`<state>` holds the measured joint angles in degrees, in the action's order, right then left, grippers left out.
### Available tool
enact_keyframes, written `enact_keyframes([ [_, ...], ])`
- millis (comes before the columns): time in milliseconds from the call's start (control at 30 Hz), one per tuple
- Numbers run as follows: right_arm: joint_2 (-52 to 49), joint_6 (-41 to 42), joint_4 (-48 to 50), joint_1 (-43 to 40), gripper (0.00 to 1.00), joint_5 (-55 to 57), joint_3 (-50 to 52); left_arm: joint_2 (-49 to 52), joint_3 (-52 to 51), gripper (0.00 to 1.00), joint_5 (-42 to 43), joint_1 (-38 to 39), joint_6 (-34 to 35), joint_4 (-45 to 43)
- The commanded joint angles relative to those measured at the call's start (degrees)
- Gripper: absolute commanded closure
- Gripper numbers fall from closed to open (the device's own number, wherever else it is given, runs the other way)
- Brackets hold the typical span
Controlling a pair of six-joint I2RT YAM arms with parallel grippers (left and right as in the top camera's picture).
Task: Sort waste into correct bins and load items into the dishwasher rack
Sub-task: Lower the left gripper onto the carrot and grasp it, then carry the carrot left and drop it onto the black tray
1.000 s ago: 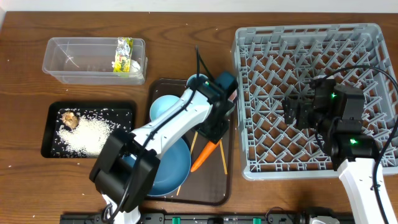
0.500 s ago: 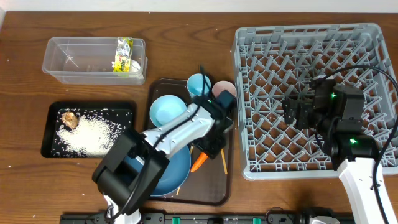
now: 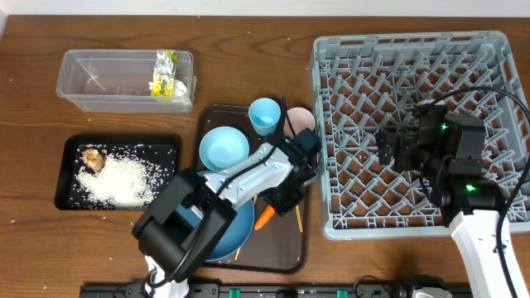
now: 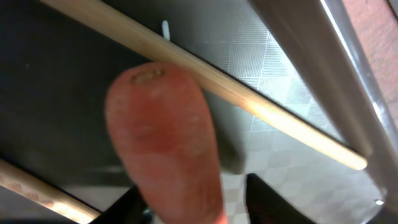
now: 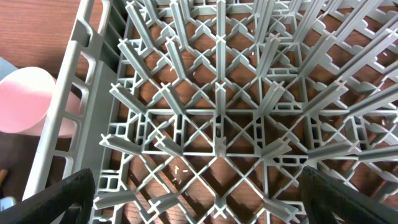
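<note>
One orange carrot (image 4: 165, 143) lies on the brown tray (image 3: 277, 248) beside a wooden chopstick (image 4: 261, 112); it looks light, hard and a bit slippery, so the left fingers (image 4: 273, 205), open on each side and holding nothing, should pinch its fat middle.

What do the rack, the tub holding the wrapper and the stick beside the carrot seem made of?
Dishwasher rack: grey matte plastic, judging by its moulded lattice. Clear tub: glossy transparent plastic; the table shows through. Chopstick: probably pale wood or bamboo, smooth and unpainted, though blurred.
</note>
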<state>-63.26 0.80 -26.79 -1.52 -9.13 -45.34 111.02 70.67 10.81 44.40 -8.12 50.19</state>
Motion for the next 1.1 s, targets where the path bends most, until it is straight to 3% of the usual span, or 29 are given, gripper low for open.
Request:
enact_keyframes([
  [0,-0.13,-0.63,0.13,0.42,0.01,0.33,-0.92,0.85,-0.42,0.69,0.33,-0.46,-1.27,-0.09],
  [67,-0.13,-0.63,0.02,0.42,0.01,0.33,-0.92,0.83,-0.39,0.88,0.33,-0.46,-1.07,0.0],
  [133,-0.13,-0.63,-0.15,0.42,0.01,0.33,-0.92,0.83,-0.2,0.93,0.31,-0.46,-1.07,0.26],
  [367,-0.13,-0.66,-0.22,0.42,0.01,0.33,-0.92,0.66,5.31,0.94,0.28,-0.46,-1.07,6.47],
  [700,-0.13,-0.66,-0.02,0.42,0.01,0.33,-0.92,-2.86,22.77,0.94,-4.57,-2.36,1.07,18.23],
  [867,-0.13,-0.66,-0.04,0.42,0.01,0.33,-0.92,-5.42,23.43,0.93,-6.21,-8.76,3.06,18.36],
  [1067,-0.13,-0.66,-0.02,0.42,0.01,0.33,-0.92,-6.67,23.43,0.94,-10.16,-25.27,8.74,17.77],
])
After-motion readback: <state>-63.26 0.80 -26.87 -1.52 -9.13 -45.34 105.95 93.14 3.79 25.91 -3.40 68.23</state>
